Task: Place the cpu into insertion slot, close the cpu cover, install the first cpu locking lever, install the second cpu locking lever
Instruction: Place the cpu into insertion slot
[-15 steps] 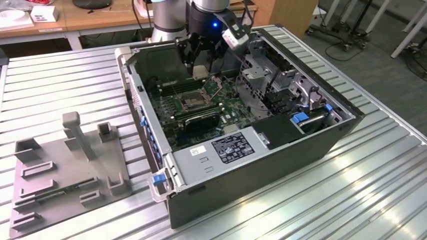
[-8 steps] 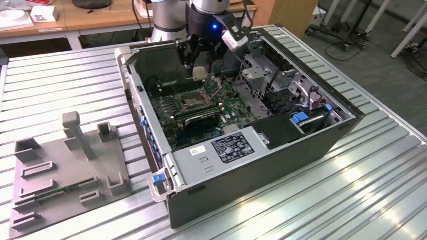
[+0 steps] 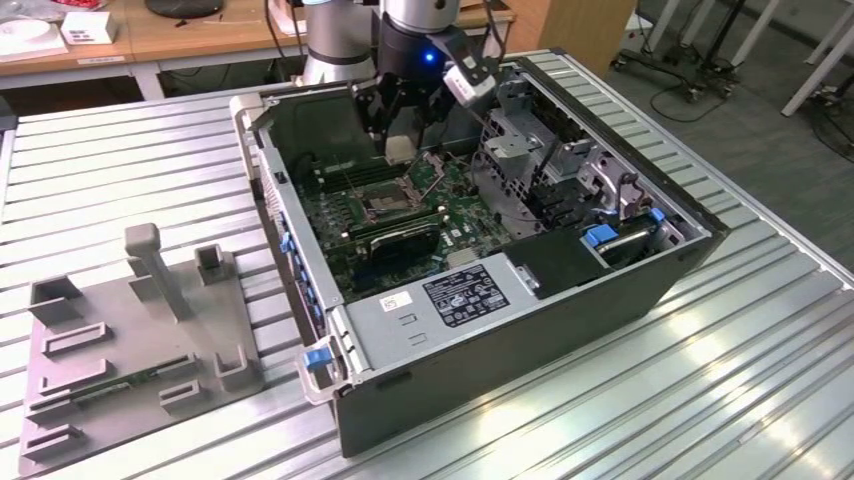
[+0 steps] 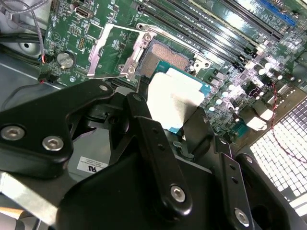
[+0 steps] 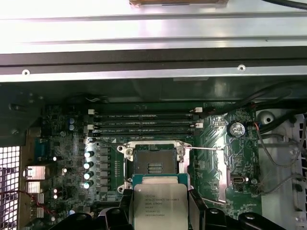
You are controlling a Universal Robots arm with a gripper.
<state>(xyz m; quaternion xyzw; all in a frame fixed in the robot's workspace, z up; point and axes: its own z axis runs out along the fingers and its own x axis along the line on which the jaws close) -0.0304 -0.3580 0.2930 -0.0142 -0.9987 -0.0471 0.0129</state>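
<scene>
In both wrist views my gripper is shut on the cpu, a flat square chip with a silvery top and green edge. The chip hangs level a little above the green board, beside the insertion slot, which lies bare with its dark contact field showing. The cpu cover is swung open to one side of the slot, and a thin lever wire stands away from it. In the exterior view the gripper reaches down into the open computer case over the slot.
Long black memory slots run along the far side of the socket. The case walls and a metal drive cage hem in the board. A grey fixture stands on the ribbed table at the exterior view's left.
</scene>
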